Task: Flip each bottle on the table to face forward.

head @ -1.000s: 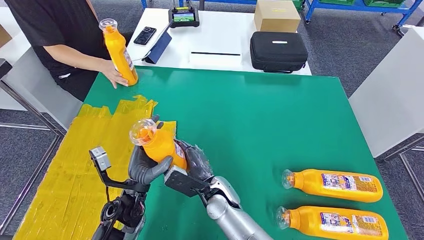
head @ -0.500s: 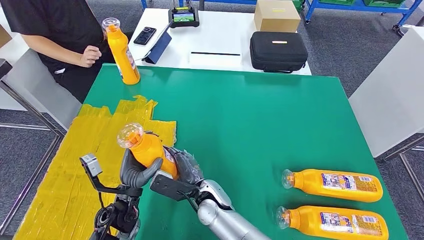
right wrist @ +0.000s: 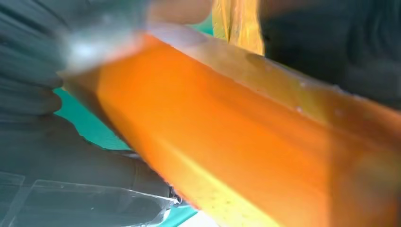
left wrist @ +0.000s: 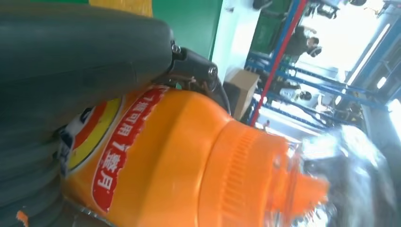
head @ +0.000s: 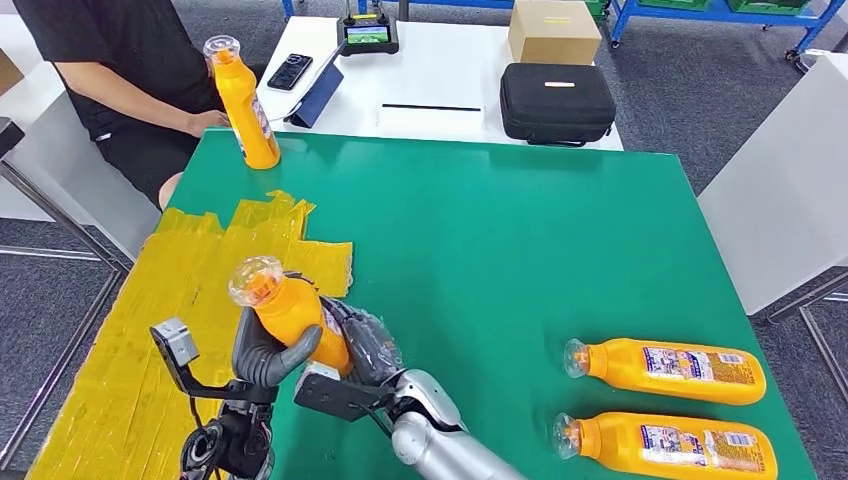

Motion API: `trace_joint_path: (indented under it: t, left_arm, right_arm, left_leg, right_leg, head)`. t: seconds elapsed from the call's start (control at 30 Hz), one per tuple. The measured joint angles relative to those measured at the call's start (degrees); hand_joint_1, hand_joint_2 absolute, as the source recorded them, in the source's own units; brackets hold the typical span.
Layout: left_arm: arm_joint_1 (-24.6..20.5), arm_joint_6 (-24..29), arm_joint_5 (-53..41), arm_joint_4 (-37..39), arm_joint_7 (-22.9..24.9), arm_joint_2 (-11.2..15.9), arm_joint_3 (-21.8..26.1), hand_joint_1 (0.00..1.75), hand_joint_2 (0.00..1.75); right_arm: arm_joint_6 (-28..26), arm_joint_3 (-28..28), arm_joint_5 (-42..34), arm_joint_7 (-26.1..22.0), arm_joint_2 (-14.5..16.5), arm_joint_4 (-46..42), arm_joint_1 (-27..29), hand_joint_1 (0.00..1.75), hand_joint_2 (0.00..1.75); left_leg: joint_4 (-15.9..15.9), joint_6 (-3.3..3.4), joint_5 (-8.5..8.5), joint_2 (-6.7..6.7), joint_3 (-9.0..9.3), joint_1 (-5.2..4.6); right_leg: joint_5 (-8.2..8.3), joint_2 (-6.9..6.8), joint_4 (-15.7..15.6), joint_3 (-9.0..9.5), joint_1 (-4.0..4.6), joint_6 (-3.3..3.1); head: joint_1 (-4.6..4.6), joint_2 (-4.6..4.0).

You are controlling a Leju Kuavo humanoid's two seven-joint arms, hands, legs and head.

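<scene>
A: Held bottle?
B: At 7 o'clock on the green counter, over the yellow sheet's edge, cap tilted toward 11. Left hand fingers wrapped round its body; right hand appears to grip its far side, partly hidden.
A: Others?
B: Two lying bottles at 4 o'clock, caps pointing to 9. One upright bottle at 11, beside a seated person.

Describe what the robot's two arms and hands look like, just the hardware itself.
The right arm is rounded silver metal with a black bracket at the wrist. The right hand is dark grey under a clear plastic film. The left hand has thick dark grey fingers; behind it sit a black wrist frame, a small silver box and thin dark cables.
</scene>
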Motion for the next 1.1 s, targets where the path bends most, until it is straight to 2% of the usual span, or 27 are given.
trace_joint_path:
  t: [0.07, 0.27, 0.37, 0.53, 0.67, 0.77, 0.87, 0.97, 1.1]
  left_arm:
    - [0.4, 4.6, -5.6, -1.8, -1.8, 0.3, 1.1, 1.75, 1.75]
    - [1.5, 23.9, -25.5, -6.8, -5.0, 2.2, 7.4, 1.75, 1.75]
    - [2.1, 27.0, -28.5, -7.4, -5.5, 3.1, 9.5, 1.75, 1.75]
    - [2.6, 29.3, -30.4, -7.7, -6.0, 3.5, 10.5, 1.75, 1.75]
    - [2.6, 40.2, -39.5, -6.6, -6.3, 4.4, 10.6, 1.75, 1.75]
    - [2.0, 47.5, -47.2, -2.7, -6.1, 5.3, 10.5, 1.75, 1.75]
    - [-0.2, 51.4, -53.1, 4.6, -5.3, 5.6, 9.8, 1.75, 1.75]
    - [-3.6, 52.8, -57.3, 13.7, -4.8, 5.6, 8.3, 1.75, 1.75]
    - [-7.8, 52.5, -58.2, 23.6, -5.8, 5.6, 6.5, 1.75, 1.75]
  right_arm:
    - [0.2, -1.0, 1.5, -0.4, -1.2, -4.7, 3.0, 0.0, 0.0]
    - [2.6, -6.2, 4.1, -0.2, -7.5, -26.3, 14.8, 0.0, 0.0]
    - [3.0, -8.0, 4.4, -0.2, -10.0, -34.1, 18.4, 0.0, 0.0]
    - [3.1, -8.9, 4.4, -0.3, -11.6, -40.2, 20.8, 0.0, 0.0]
    - [2.4, -9.1, 3.1, -1.5, -13.4, -44.9, 22.9, 0.0, 0.0]
    - [2.2, -9.1, 2.0, -2.2, -15.5, -48.7, 24.5, 0.0, 0.0]
    - [2.3, -9.4, 0.8, -3.3, -17.2, -50.8, 25.1, 0.0, 0.0]
    - [2.7, -9.9, 0.4, -3.9, -18.0, -51.7, 25.1, 0.0, 0.0]
    - [3.0, -10.5, 0.3, -4.2, -18.6, -52.0, 25.1, 0.0, 0.0]
  left_leg:
    - [0.0, -0.02, -0.02, -0.01, -0.02, 0.0]
    - [0.0, -0.05, -0.06, -0.12, -0.07, 0.01]
    - [0.0, -0.05, -0.06, -0.11, -0.07, 0.0]
    - [0.0, -0.04, -0.05, -0.1, -0.07, -0.01]
    - [0.0, -0.04, -0.04, -0.11, -0.05, -0.01]
    - [0.0, -0.04, -0.05, -0.11, -0.06, -0.01]
    - [0.0, -0.04, -0.05, -0.12, -0.06, -0.02]
    - [0.0, -0.03, -0.04, -0.13, 0.0, -0.06]
    - [0.0, -0.02, -0.05, -0.26, 0.25, -0.11]
  right_leg:
    - [-0.01, 0.0, 0.0, -0.01, 0.0, -0.01]
    - [-0.03, -0.04, 0.0, -0.02, 0.0, -0.02]
    - [-0.03, -0.03, 0.0, -0.04, 0.0, -0.02]
    - [-0.01, -0.03, 0.0, -0.03, -0.01, -0.01]
    - [-0.01, -0.03, 0.0, -0.03, -0.01, 0.0]
    - [-0.01, -0.03, 0.0, -0.04, -0.01, -0.01]
    - [-0.01, -0.03, 0.0, -0.04, -0.01, -0.01]
    - [0.0, -0.03, 0.0, 0.03, -0.04, 0.0]
    - [-0.03, -0.12, 0.0, 0.31, -0.07, 0.01]
  head:
    - [0.0, 0.0]
    - [0.0, 0.0]
    - [0.0, 0.0]
    - [0.01, 0.0]
    - [-0.01, 0.0]
    - [-0.01, 0.0]
    - [0.0, 0.0]
    - [0.0, 0.0]
    - [-0.02, 0.0]
